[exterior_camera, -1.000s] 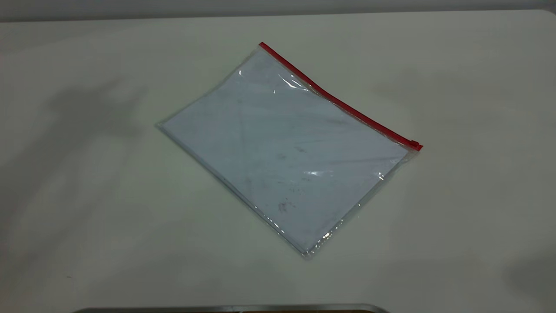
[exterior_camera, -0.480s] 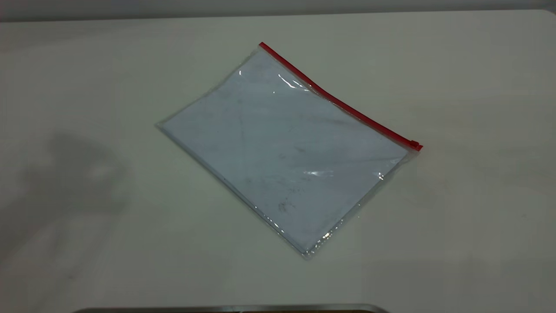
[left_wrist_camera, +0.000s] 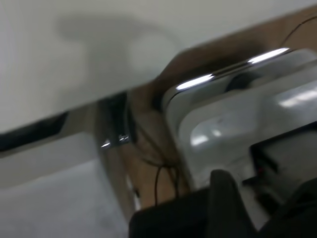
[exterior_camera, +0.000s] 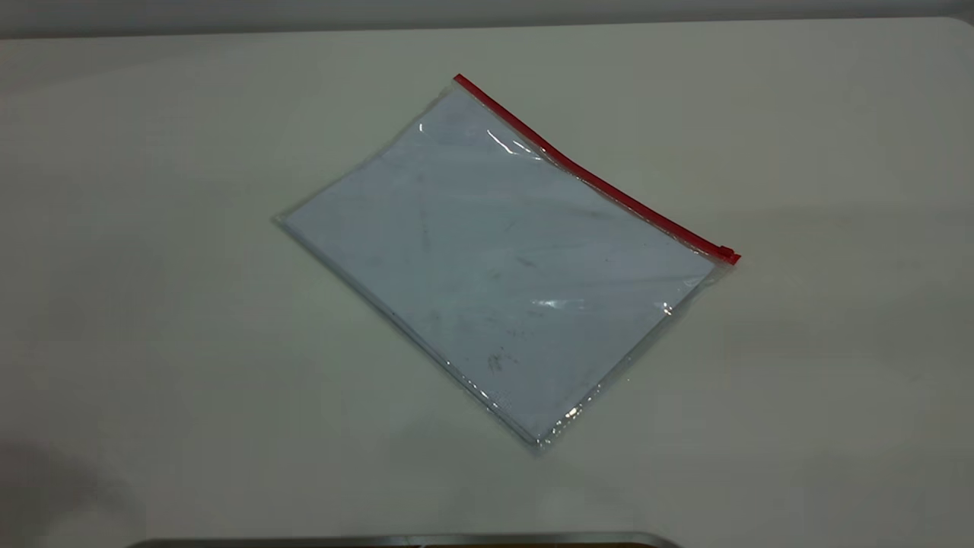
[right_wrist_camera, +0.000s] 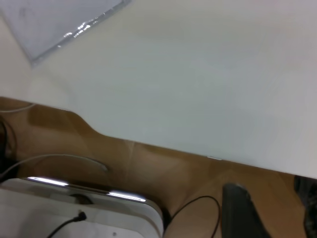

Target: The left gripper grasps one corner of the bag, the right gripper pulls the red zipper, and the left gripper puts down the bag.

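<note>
The bag (exterior_camera: 494, 259) lies flat on the white table (exterior_camera: 152, 304), a clear pouch over a pale blue-white sheet with dark smudges. The red zipper (exterior_camera: 586, 176) edges its far right long side, with the slider tab (exterior_camera: 727, 253) at the right-hand corner. Neither gripper shows in the exterior view. The left gripper (left_wrist_camera: 262, 198) hangs off the table over a grey-white device, with a gap between its dark fingers (left_wrist_camera: 225, 203). The right gripper (right_wrist_camera: 271, 198) is past the table's edge over the wooden floor, fingers (right_wrist_camera: 242, 210) apart. One corner of the bag (right_wrist_camera: 49, 20) shows in the right wrist view.
A grey-white device with a shiny rim (left_wrist_camera: 233, 69) and thin black cables (left_wrist_camera: 158, 173) lie on the wooden floor beside the table; it also shows in the right wrist view (right_wrist_camera: 74, 203). A metal strip (exterior_camera: 403, 540) runs along the exterior view's near edge.
The arm shadow on the table's left side has slid down to the near left corner and nearly gone. The bag has not moved.
</note>
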